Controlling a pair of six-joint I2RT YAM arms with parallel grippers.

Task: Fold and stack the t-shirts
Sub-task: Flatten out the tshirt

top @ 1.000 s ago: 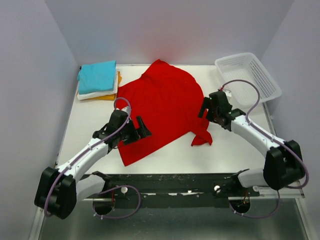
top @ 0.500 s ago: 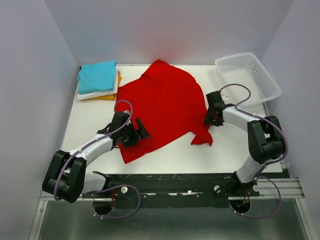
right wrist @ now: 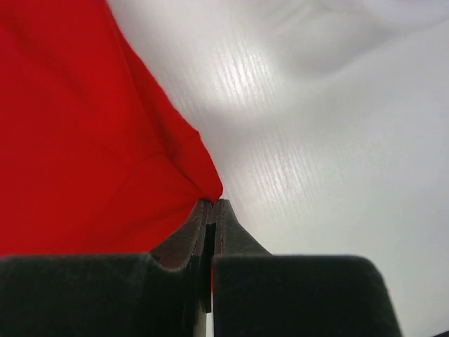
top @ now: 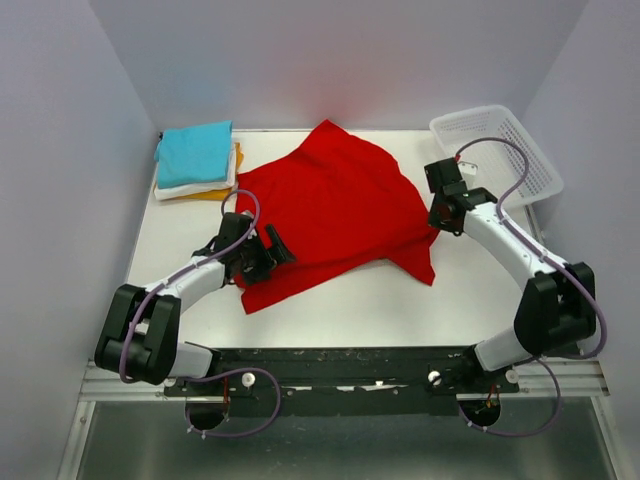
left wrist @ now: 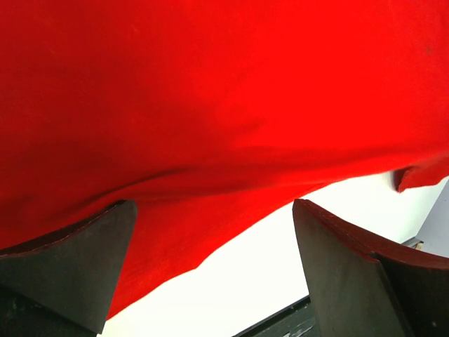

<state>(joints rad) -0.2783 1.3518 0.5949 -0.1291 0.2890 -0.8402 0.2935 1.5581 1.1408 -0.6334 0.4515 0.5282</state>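
Right wrist view has the right gripper (right wrist: 212, 205) pinched tight on the right edge of the red shirt (top: 335, 205), likely to pull it flat mid-table (top: 350, 305), while the left gripper (left wrist: 212, 210) gapes wide over the near-left hem, seemingly ready to grip.

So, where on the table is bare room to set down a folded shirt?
Barest: the strip of table between the red shirt and the near edge. A smaller patch lies in front of the folded stack, left of the left claw. Crowded: the gap between shirt and basket, where the right claw pinches the shirt's edge.
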